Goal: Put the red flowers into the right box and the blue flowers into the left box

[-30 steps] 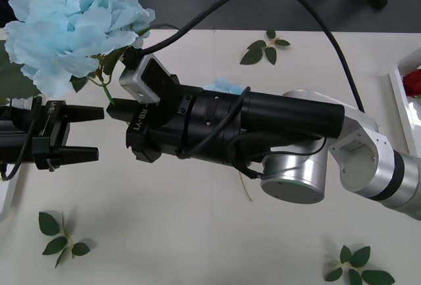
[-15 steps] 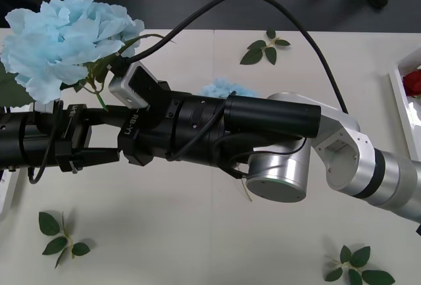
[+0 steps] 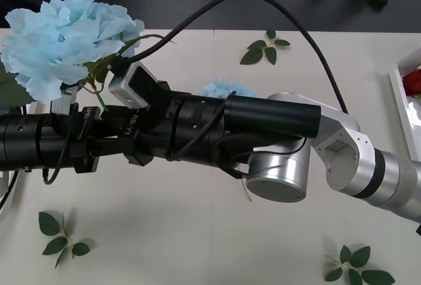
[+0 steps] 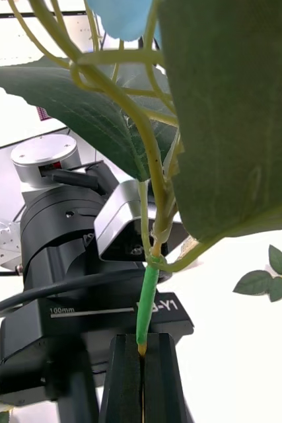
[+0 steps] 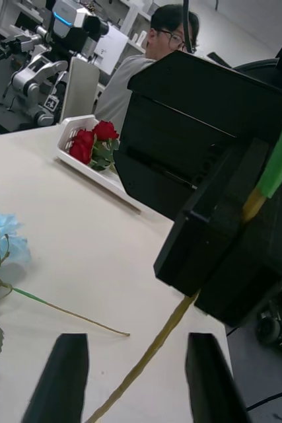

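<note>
My right gripper [image 4: 142,370] is shut on the green stem [image 4: 147,297] of a blue flower, whose pale puffy head [image 3: 66,41] is held high over the table's left side. My left gripper [image 3: 108,141] has come in from the left and is open. Its black fingers [image 5: 56,377] stand on either side of the lower stem [image 5: 150,350], just below the right gripper's body. Another blue flower [image 3: 227,89] lies on the table behind the right arm. Red flowers [image 3: 413,82] lie in the right box [image 3: 396,91]. A sliver of the left box [image 3: 4,199] shows at the left edge.
Loose leaf sprigs lie at the near left [image 3: 62,235], the far middle [image 3: 263,47] and the near right [image 3: 355,268]. The right arm [image 3: 276,124] spans the table from right to left, with its black cable arching above it.
The right arm carried the blue flower a little left, then held still. The left gripper slid right, toward the right gripper, until its open fingers straddled the stem.
</note>
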`<action>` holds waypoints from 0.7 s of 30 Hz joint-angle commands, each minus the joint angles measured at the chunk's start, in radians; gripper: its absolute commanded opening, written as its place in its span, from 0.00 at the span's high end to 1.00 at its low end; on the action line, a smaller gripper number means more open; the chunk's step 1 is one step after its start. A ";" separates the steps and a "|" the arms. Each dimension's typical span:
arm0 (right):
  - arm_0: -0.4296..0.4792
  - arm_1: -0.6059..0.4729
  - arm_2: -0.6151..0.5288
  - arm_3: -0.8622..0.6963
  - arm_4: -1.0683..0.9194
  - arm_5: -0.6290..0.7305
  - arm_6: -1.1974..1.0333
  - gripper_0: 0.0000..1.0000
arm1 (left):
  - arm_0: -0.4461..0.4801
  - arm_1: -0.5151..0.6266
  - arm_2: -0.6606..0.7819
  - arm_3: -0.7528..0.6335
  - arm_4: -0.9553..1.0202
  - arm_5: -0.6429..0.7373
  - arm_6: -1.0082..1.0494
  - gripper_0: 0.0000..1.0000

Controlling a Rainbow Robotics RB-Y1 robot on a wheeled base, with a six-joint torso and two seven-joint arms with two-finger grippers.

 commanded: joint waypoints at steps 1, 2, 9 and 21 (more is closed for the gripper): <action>-0.030 0.010 0.003 -0.018 -0.006 -0.009 -0.004 1.00 | -0.036 -0.016 0.001 -0.012 -0.011 -0.008 -0.066 0.98; -0.030 0.010 0.003 -0.018 -0.006 -0.009 -0.004 1.00 | -0.036 -0.016 0.001 -0.012 -0.013 -0.008 -0.066 0.99; -0.030 0.010 0.003 -0.018 -0.006 -0.009 -0.004 1.00 | -0.036 -0.016 0.000 -0.012 -0.005 -0.008 -0.066 1.00; -0.030 0.010 0.003 -0.018 -0.006 -0.009 -0.004 0.00 | -0.034 -0.014 0.009 -0.012 0.003 -0.008 -0.066 1.00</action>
